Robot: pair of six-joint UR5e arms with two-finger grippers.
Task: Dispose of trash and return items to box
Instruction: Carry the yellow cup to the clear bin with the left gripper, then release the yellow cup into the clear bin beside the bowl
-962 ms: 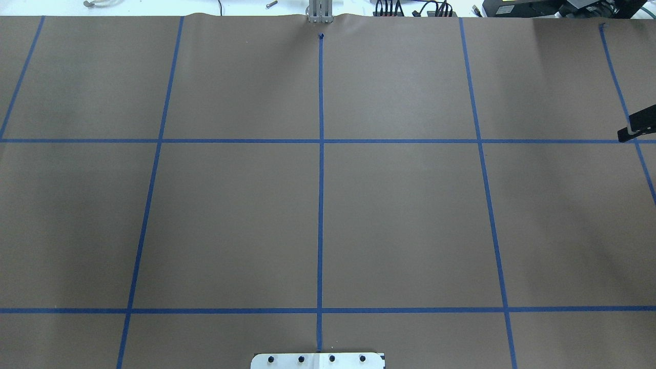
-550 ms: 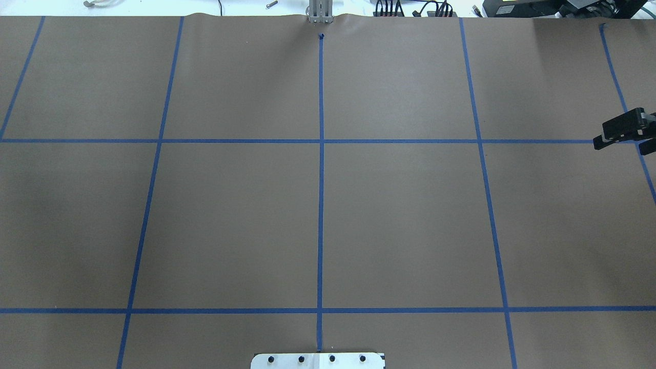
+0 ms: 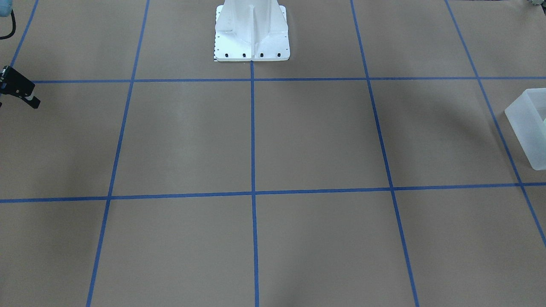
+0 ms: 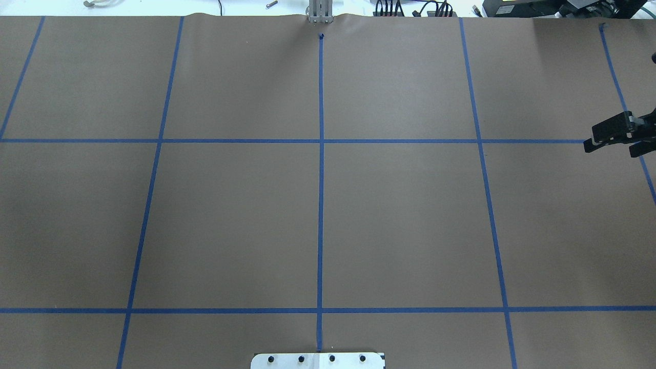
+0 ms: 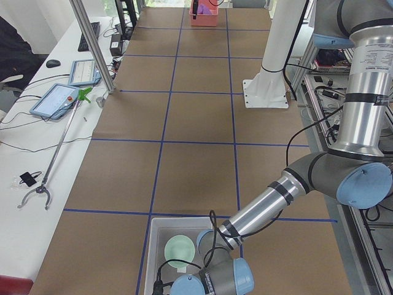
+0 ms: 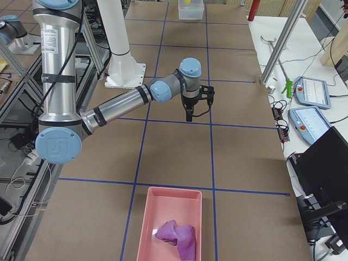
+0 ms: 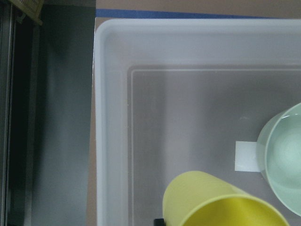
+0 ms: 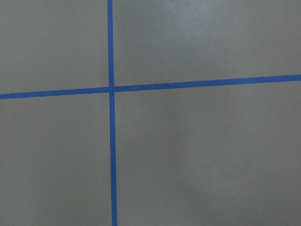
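The frosted white box [image 7: 110, 117] stands at the table's left end [image 5: 153, 246] and shows at the front view's right edge [image 3: 527, 123]. The mint-green bowl [image 5: 180, 251] lies inside it [image 7: 284, 165]. The yellow cup [image 7: 207, 202] is upright inside the box, close under the left wrist camera. A black fingertip [image 7: 159, 221] touches its wall, so my left gripper looks shut on the cup. Its wrist [image 5: 221, 279] hides it in the left side view. My right gripper [image 4: 610, 149] is open and empty above bare table at the right [image 6: 190, 117].
A pink bin [image 6: 171, 228] with a purple crumpled thing [image 6: 176, 235] in it stands at the table's right end. The white pedestal [image 3: 251, 34] is at the robot's side. Blue tape lines cross the brown table cover.
My right gripper has come further into the overhead view, moving left from the right edge. Nothing else in that view has moved.
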